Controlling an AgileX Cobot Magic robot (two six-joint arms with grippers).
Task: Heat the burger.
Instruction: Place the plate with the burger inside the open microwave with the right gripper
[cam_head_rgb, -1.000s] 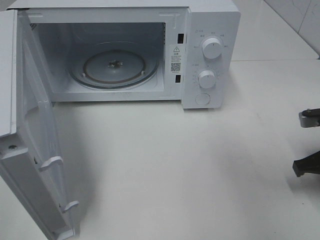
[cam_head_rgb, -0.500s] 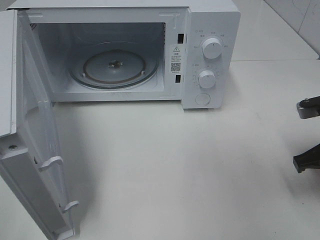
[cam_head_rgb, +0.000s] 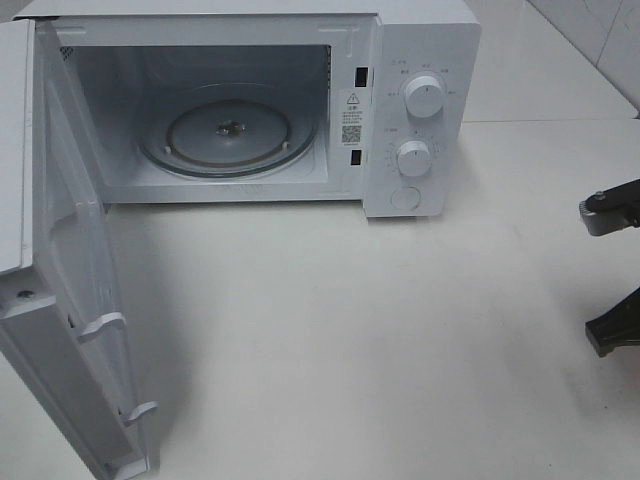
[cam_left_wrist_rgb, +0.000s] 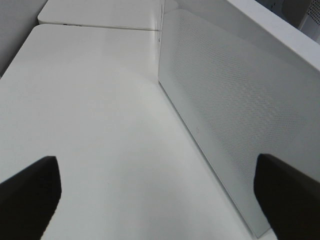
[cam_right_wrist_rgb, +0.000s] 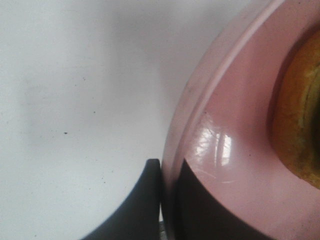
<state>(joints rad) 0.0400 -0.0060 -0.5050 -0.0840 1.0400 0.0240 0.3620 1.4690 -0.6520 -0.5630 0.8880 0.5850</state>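
Since a second ago, the grey part of the right arm (cam_head_rgb: 612, 210) at the right edge has crept up and slightly left; nothing else has shifted.

From the high camera, the microwave (cam_head_rgb: 420, 60) stands at the far side of the surface (cam_head_rgb: 350, 330), its door (cam_head_rgb: 70, 290) swung wide to the near left and its glass turntable (cam_head_rgb: 228, 135) bare. Neither the burger nor either hand shows here, so the load sits off to the right, well apart from the cavity.

On the left wrist camera, the left hand (cam_left_wrist_rgb: 159, 192) is spread wide and empty, just beside the door's outer face. A careless move there could knock the door inward across the opening.

On the right wrist camera, the right hand (cam_right_wrist_rgb: 167, 170) is pinching the rim of a pink plate (cam_right_wrist_rgb: 225, 100), one of its dark fingers (cam_right_wrist_rgb: 140, 200) on each side of the rim. The burger (cam_right_wrist_rgb: 300, 115) rests on that plate, only its golden bun edge showing. The grip is at one edge only, so I judge the plate may sag or twist during the carry and let the burger slide off. The far rim could also catch the cavity's sill on entry.
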